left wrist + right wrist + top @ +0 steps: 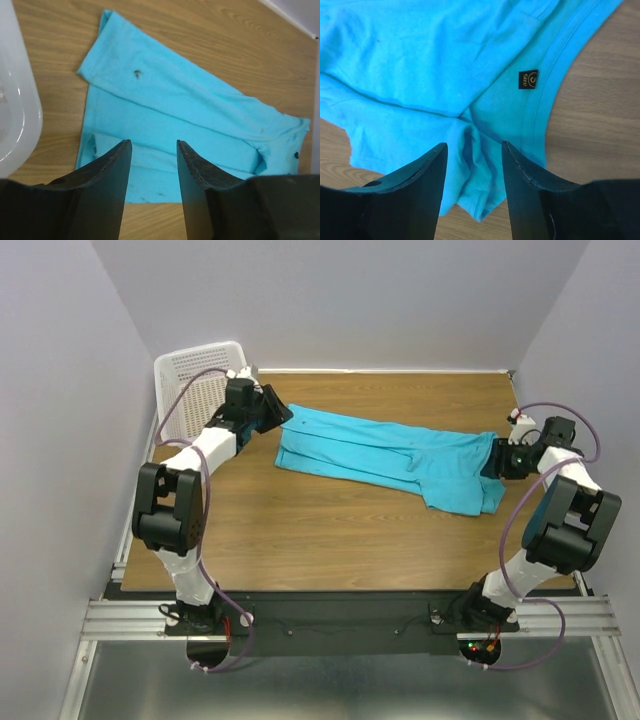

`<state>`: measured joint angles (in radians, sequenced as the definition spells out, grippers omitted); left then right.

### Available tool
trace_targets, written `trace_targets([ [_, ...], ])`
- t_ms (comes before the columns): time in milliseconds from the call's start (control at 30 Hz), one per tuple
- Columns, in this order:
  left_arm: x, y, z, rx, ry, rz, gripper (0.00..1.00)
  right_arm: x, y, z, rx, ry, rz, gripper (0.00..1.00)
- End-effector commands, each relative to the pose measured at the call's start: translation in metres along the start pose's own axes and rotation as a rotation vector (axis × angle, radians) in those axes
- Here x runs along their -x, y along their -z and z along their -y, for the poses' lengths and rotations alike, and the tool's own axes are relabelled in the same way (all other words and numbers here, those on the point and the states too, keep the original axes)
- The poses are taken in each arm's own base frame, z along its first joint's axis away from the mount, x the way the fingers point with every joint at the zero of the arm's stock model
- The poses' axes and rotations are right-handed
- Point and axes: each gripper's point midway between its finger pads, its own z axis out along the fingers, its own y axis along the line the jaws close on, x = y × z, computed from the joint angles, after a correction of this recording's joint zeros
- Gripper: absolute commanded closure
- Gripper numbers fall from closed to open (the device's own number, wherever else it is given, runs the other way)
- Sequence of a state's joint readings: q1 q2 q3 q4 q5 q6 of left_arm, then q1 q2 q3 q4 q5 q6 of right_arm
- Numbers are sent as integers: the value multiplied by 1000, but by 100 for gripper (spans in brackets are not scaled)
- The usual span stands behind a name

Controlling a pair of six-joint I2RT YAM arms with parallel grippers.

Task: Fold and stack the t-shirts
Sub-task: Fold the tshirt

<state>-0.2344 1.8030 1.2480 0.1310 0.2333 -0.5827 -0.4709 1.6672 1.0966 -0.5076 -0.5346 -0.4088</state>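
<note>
Shirt in a long turquoise band, folded lengthwise, slanting across the far half of the table from back left to right. Left gripper above the hem end, jaws apart, nothing between them. Right gripper above the neck end, close to the small dark size label, jaws likewise apart and empty. White basket at the back left corner, just behind the left arm, apart from the cloth.

Judging by the layout: lengthwise fold done, crosswise fold probably next, one end brought over onto the other.

For a clean result:

- Come down on the corners of an end rather than its middle, and pinch through every layer to stop an under-layer sliding out.
- Deal first with the bunched cloth at the right end, under the neck opening. Smooth or tuck it, or expect a lump inside the fold.
- Lift only enough to clear the table, then carry the end over in a low arc with the band taut.
- Lay edge onto edge squarely, with no twist along the length.
- Keep the left wrist off the basket during the swing.
- Let go only with the cloth flat and at rest, then press along the crease — soft knit, by the look of it, and likely to creep open.
</note>
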Motion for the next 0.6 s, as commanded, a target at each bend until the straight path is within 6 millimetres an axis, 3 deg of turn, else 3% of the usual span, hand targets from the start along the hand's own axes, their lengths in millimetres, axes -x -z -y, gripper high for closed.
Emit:
trace_targets([
  [0, 60, 46, 62, -166, -147, 180, 43, 44, 29, -19, 54, 98, 169, 48],
  [67, 76, 71, 72, -172, -195, 259, 37, 38, 35, -35, 129, 209, 172, 48],
  [100, 84, 90, 70, -146, -249, 314, 33, 23, 41, -56, 221, 226, 135, 47],
  [167, 90, 109, 63, -94, -289, 363, 27, 6, 44, -64, 273, 350, 101, 44],
  [200, 95, 129, 57, -52, -318, 410, 22, -15, 48, -74, 320, 358, 34, 43],
  [267, 94, 148, 49, -7, -346, 443, 18, -43, 45, -74, 352, 461, -34, 42],
  [300, 86, 151, 32, 49, -344, 449, 15, -59, 48, -78, 384, 473, -83, 42],
  [333, 88, 170, 34, 47, -351, 488, 14, -69, 49, -77, 391, 514, -109, 42],
  [433, 68, 182, 13, 95, -361, 475, 14, -93, 47, -79, 411, 608, -161, 42],
  [567, 38, 179, -13, 144, -364, 410, 14, -102, 40, -77, 367, 626, -210, 42],
])
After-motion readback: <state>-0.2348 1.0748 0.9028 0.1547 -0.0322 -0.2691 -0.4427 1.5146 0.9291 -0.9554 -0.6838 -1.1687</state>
